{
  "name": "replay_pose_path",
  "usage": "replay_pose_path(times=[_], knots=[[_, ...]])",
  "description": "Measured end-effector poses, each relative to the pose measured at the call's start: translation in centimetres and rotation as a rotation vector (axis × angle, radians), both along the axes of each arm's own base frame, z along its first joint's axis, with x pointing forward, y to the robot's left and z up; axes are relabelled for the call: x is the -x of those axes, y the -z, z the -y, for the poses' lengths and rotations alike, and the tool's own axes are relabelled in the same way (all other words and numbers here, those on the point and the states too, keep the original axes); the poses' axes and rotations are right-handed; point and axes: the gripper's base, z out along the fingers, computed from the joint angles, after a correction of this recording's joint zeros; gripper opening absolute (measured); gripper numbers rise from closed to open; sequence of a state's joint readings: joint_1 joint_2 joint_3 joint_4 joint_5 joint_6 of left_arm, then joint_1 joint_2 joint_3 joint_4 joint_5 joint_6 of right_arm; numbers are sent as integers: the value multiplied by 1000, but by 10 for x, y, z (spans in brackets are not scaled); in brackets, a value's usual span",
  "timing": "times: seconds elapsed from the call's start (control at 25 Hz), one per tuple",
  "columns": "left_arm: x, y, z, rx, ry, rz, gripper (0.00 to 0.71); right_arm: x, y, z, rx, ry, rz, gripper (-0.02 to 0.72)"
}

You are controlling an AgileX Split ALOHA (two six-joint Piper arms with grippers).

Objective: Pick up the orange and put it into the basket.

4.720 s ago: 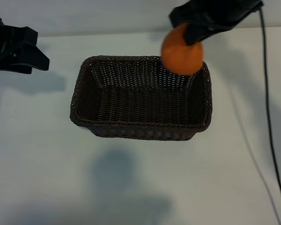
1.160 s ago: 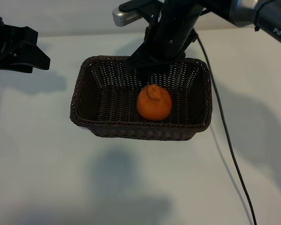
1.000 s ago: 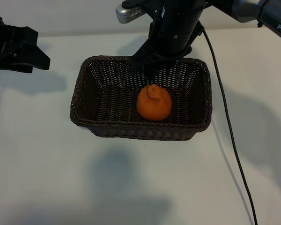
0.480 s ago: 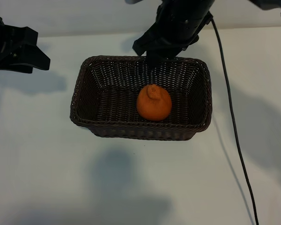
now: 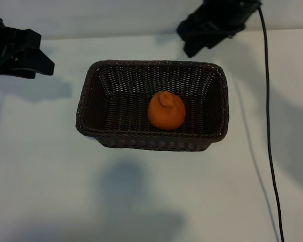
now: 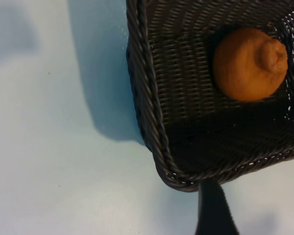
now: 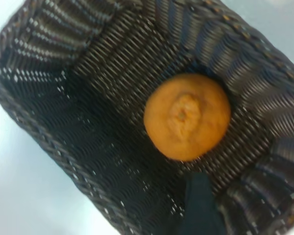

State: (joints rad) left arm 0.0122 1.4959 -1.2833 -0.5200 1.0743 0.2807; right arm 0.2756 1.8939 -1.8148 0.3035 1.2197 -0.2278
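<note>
The orange (image 5: 166,110) lies on the floor of the basket (image 5: 86,88), right of centre in the exterior view and nearer the front wall than the rear one. No gripper touches it.

Hidden or cut off:
- The underside of the orange is concealed where it meets the weave.
- The right gripper (image 5: 197,36) is cropped by the top edge of the exterior view; only its dark lower housing shows, above and beyond the far right corner of the basket. The right wrist view shows one dark finger (image 7: 200,205) at the frame edge and nothing of its partner. The fingers are apart and carry nothing.
- The left gripper (image 5: 38,63) is cropped by the left edge of the exterior view, well apart from the basket. The left wrist view shows one dark finger (image 6: 213,208) just outside a basket corner. These fingers are also apart and empty.
- The front outer wall of the basket is in shadow and its weave is hard to make out there.
- A black cable (image 5: 268,126) runs down the tabletop (image 5: 40,176) on the right and leaves the frame at the bottom.

Appearance of the orange: small, round, matte orange skin, with a knobby bump pointing upward. It is much smaller than the basket, which is rectangular, dark brown wicker with rounded corners, a braided rim and sloping sides.
</note>
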Motion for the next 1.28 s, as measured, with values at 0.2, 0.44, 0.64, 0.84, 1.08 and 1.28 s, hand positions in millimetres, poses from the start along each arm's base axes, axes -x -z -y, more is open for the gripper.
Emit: replay_pose_path(times=[0.2, 0.44, 0.64, 0.84, 1.08, 1.28], knots=[[0, 0, 0, 0, -1, 3, 457, 9, 9, 41, 19, 65, -48, 475], [0, 0, 0, 0, -1, 3, 457, 25, 10, 75, -39, 98, -70, 475], [0, 0, 0, 0, -1, 3, 457, 29, 10, 74, -84, 64, -66, 475], [0, 0, 0, 0, -1, 3, 457, 29, 9, 74, -84, 52, -60, 475], [0, 0, 0, 0, -1, 3, 457, 33, 2, 76, -58, 48, -35, 475], [0, 0, 0, 1, -2, 3, 457, 39, -9, 77, -58, 47, -4, 475]])
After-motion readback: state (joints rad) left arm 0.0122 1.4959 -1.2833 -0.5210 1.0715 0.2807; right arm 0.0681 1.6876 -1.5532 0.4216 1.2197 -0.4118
